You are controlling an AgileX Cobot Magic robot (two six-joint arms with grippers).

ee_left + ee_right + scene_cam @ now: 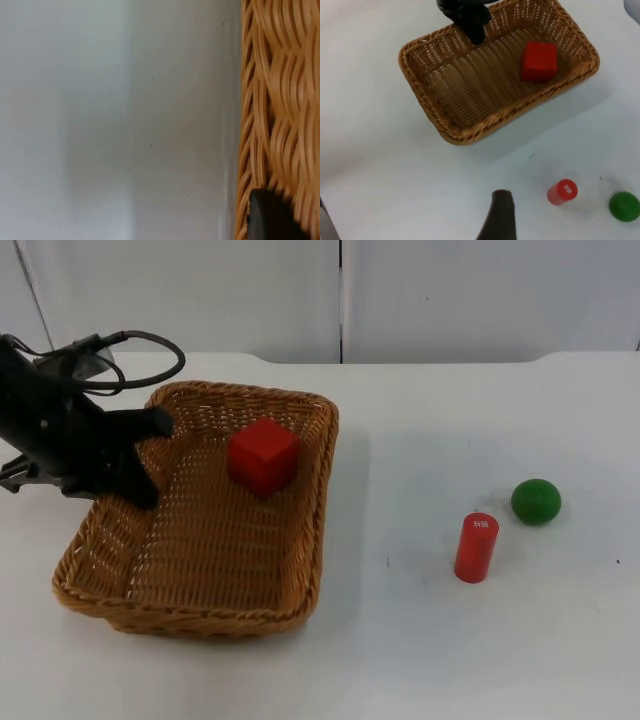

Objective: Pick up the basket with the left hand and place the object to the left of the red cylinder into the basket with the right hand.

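Note:
A wicker basket (200,620) sits on the left half of the table, with a red cube (263,454) lying inside it near the far right corner. My left gripper (140,455) is shut on the basket's left wall, and the weave (280,100) is close up in the left wrist view. The red cylinder (476,547) stands upright on the table to the right of the basket. My right gripper (500,220) hangs high above the table, looking down on the basket (420,85), the cube (539,61) and the cylinder (562,191).
A green ball (536,501) rests on the table just right of and behind the cylinder, and it is also in the right wrist view (624,206). White table (420,660) lies between basket and cylinder. The grey partition wall stands behind.

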